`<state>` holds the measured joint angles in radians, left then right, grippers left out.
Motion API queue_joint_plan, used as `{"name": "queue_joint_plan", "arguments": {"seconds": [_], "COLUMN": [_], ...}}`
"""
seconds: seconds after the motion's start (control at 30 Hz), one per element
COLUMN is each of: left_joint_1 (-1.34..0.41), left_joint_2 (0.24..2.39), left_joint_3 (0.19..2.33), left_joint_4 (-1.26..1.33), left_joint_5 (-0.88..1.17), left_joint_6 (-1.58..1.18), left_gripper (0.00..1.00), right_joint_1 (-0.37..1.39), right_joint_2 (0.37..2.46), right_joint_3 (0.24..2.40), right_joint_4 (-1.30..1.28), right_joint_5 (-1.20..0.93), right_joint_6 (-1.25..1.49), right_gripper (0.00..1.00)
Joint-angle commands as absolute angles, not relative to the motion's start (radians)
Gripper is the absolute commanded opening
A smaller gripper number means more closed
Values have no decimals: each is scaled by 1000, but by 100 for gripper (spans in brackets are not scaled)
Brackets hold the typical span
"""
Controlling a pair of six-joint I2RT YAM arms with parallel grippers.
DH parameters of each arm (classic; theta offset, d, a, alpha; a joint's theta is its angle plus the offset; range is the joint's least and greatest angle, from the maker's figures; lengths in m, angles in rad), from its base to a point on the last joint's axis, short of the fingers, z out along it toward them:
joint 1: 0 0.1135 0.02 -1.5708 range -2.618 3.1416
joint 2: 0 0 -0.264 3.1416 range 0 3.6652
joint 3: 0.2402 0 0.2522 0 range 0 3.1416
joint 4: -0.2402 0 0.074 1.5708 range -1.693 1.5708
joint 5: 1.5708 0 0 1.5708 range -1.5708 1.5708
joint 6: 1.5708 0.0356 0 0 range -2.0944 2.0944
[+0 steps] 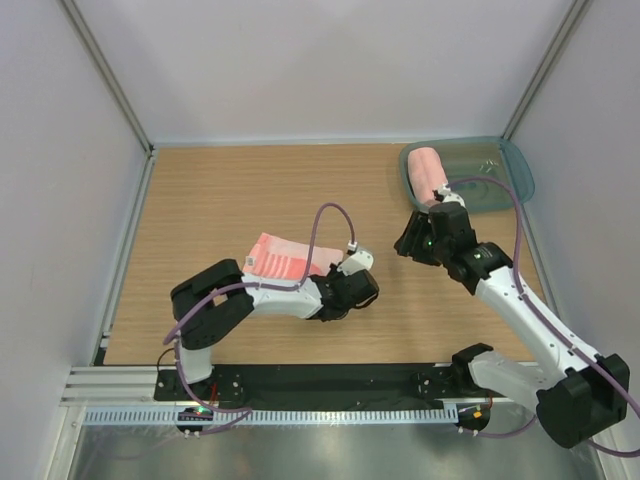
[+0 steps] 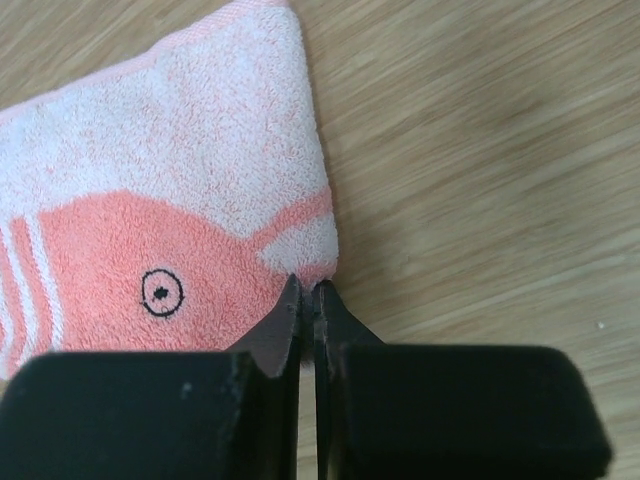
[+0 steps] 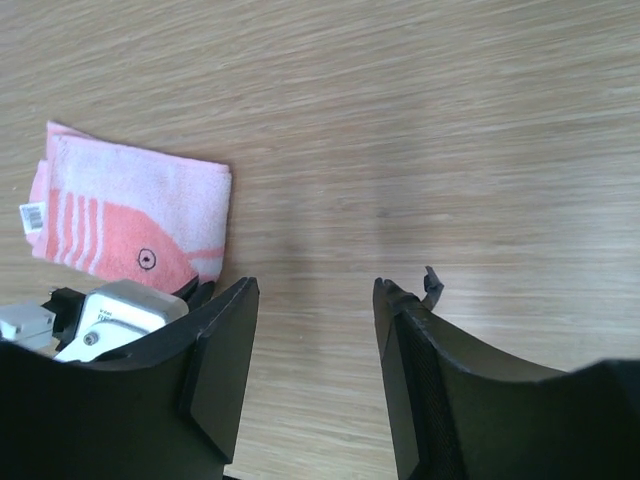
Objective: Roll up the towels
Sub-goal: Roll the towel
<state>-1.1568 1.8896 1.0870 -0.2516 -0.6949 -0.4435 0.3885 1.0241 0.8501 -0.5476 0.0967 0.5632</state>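
Flat and folded on the wooden surface (image 1: 200, 200), a little left of the middle: the striped towel (image 1: 285, 258) — pale pink pile with reddish bars, a salmon patch and a small ringed dot (image 2: 160, 293) on that patch. At its left end, a white barcode label (image 3: 35, 213).

Clenched tight at the right-hand corner of that cloth: the left gripper (image 2: 308, 295), fingertips pressed together with only a hairline between them, tips right against the hem. No telling from the wrist view about any pile pinched between them. Low over the wood, with the forearm stretched in from the left base along the near side of the cloth in the overhead view.

Over toward the far right corner, inside a translucent teal tray (image 1: 515, 165): the plain towel (image 1: 428, 172), rolled into a thick salmon-pink cylinder and lying at the tray's left end.

Just on the near side of that tray, the right gripper (image 3: 315, 285) — released, fingers spread wide with nothing between them, only bare wood grain underneath. Well apart from the striped towel, visible only at the left edge of the right wrist view, next to the white housing of the other arm.
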Motion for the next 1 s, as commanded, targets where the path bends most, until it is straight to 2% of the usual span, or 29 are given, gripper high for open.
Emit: {"name": "queue_joint_plan", "arguments": {"seconds": [0.0, 0.23, 0.67, 0.97], "left_joint_1": [-1147, -1144, -1143, -1143], "left_joint_2": [1818, 1629, 1528, 1503], "left_joint_3": [1010, 893, 845, 830], "left_joint_4": [-213, -146, -146, -152], "left_joint_5": [-640, -561, -529, -537], "left_joint_6": [-494, -520, -568, -577], "left_gripper": [0, 0, 0, 0], "right_joint_1": [390, 399, 540, 551], "right_joint_2": [1093, 1334, 1623, 1640], "right_joint_3": [824, 764, 847, 868], "right_joint_4": [-454, -261, -78, -12], "right_joint_5": [-66, -340, -362, -359], "right_joint_6": [624, 736, 804, 835], "right_gripper": [57, 62, 64, 64]}}
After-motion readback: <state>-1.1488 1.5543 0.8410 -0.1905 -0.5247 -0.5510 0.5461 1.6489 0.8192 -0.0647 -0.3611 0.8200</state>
